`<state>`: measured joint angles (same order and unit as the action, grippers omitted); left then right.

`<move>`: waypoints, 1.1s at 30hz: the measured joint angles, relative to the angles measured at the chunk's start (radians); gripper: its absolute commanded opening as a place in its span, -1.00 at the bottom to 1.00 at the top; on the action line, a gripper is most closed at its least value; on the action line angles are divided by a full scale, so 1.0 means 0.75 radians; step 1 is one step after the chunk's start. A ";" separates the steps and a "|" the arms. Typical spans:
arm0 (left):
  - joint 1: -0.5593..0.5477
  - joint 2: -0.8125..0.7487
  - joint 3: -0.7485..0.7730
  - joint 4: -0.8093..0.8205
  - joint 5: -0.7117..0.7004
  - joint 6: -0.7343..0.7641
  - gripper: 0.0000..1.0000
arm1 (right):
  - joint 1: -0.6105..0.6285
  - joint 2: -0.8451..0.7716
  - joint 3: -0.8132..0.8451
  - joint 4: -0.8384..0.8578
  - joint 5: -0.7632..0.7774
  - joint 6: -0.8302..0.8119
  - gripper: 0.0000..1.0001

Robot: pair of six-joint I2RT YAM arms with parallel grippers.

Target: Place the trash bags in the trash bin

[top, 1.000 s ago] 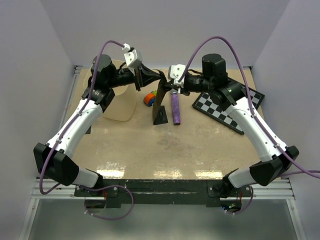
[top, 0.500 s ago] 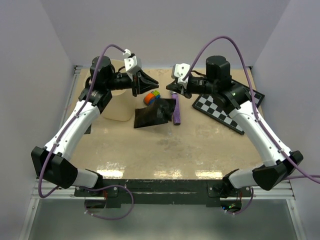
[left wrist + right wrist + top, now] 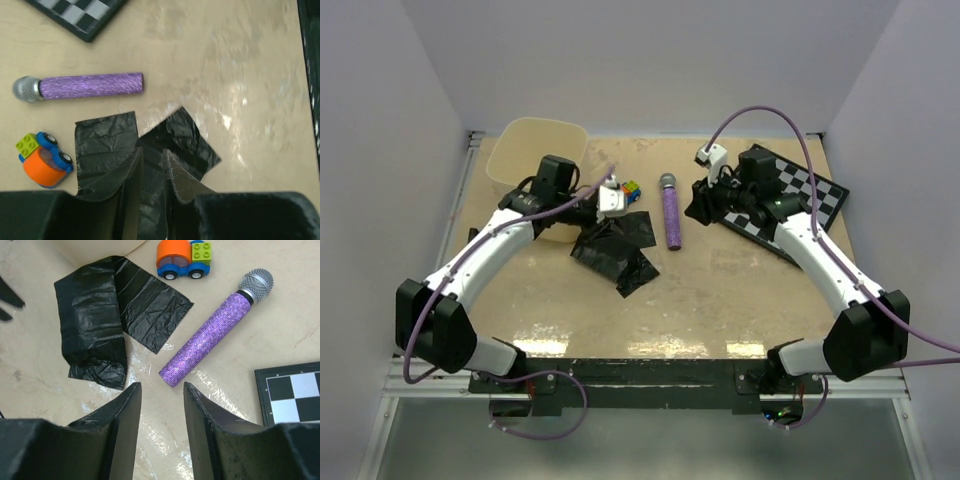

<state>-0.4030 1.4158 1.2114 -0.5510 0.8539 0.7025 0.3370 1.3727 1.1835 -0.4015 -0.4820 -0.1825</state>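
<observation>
Overhead, the left arm [image 3: 505, 235] hides part of the trash bin [image 3: 520, 158].

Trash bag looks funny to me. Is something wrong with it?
Yes. The trash bag lies crumpled and folded on the table, beside the trash bin, not in it. The left pincer hovers open over it, holding nothing.

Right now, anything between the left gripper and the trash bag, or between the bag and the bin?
Nothing visible. The left gripper hangs open right over the trash bag, which lies next to the trash bin. The toy car and purple microphone lie clear of both paths.
</observation>
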 measured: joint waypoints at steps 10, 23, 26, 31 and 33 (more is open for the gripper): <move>-0.262 0.366 0.031 -0.387 -0.084 0.942 -0.22 | -0.087 -0.010 -0.003 0.077 0.077 0.122 -0.02; -0.333 0.633 0.026 -0.300 -0.281 1.224 -0.15 | -0.176 -0.111 0.023 0.094 0.096 0.130 0.01; -0.333 0.653 0.027 -0.264 -0.295 1.221 -0.15 | -0.186 -0.138 0.006 0.103 0.093 0.134 0.01; -0.333 0.679 0.056 -0.266 -0.286 1.216 -0.16 | -0.197 -0.137 -0.009 0.102 0.089 0.140 0.01; -0.334 0.702 0.083 -0.286 -0.280 1.220 -0.19 | -0.198 -0.137 -0.010 0.105 0.084 0.142 0.01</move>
<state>-0.6533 1.9423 1.2739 -0.7658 0.6437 1.6176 0.1883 1.2697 1.1759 -0.3225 -0.4191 -0.0761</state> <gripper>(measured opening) 0.422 0.505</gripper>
